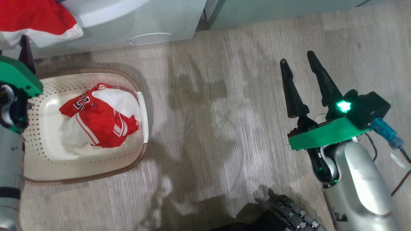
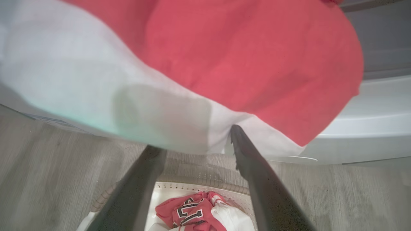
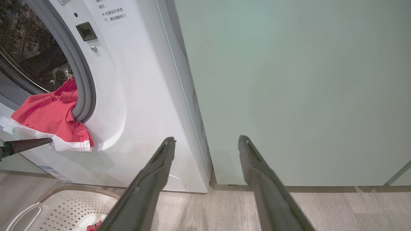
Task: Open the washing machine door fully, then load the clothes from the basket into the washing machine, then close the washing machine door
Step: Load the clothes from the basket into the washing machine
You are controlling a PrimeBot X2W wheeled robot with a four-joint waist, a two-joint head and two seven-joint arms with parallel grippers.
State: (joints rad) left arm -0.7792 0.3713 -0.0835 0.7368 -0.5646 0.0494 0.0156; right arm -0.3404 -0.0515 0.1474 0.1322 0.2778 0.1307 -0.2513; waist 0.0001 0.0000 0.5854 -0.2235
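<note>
clothes (image 1: 99, 118) in the basket (image 1: 80, 170) bear black-outlined lettering (image 2: 190, 214), perhaps a number.

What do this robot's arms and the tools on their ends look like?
The right forearm and left forearm are smooth silver shells, the left with a black band. A bright green plate caps the right wrist, beside a black block with a glowing green light. The right tool has two long, dark, tapering fingers. A blue plug and thin cables hang alongside.
</note>
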